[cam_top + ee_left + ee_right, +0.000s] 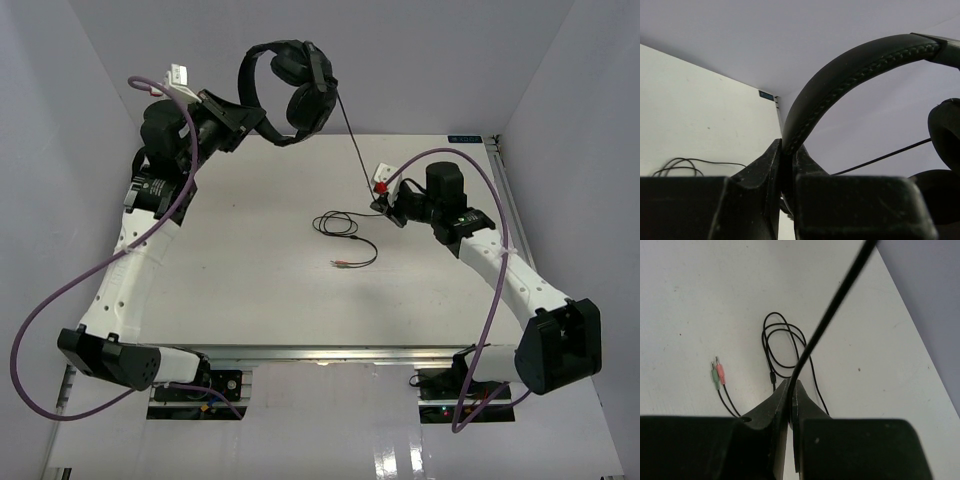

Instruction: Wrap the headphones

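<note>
The black headphones (290,90) hang in the air at the back left, above the table. My left gripper (248,120) is shut on their padded headband (850,80), and both earcups (308,105) dangle to its right. A thin black cable (355,140) runs taut from the earcups down to my right gripper (380,205), which is shut on the cable (830,310). The rest of the cable lies in loose loops (782,347) on the table (250,250) and ends in a green and a pink plug (717,374).
Thick purple robot cables (60,300) arc beside each arm. The white table meets grey walls at the back and sides; a metal rail (505,190) runs along its right edge.
</note>
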Controlling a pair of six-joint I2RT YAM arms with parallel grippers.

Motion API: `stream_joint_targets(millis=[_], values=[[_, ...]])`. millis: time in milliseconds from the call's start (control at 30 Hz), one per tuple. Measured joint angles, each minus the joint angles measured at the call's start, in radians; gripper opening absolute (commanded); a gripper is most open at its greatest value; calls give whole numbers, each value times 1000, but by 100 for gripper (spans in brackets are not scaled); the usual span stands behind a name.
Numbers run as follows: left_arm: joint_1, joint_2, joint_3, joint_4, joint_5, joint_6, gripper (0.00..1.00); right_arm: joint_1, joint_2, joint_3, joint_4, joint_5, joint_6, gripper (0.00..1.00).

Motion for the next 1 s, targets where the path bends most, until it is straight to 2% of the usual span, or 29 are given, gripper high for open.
stream_joint_targets(millis=[233,533,733,1000], values=[[-6,140,40,100,87,-191,0,49,46,57,49,-60,42,15],[-34,183,122,148,92,-274,0,133,180,206,97,-100,144,11],[-55,204,178,158,59,-264,0,244,237,303,71,-14,136,11],[-76,291,232,94,-110,-96,0,405,182,296,-24,225,-5,11]])
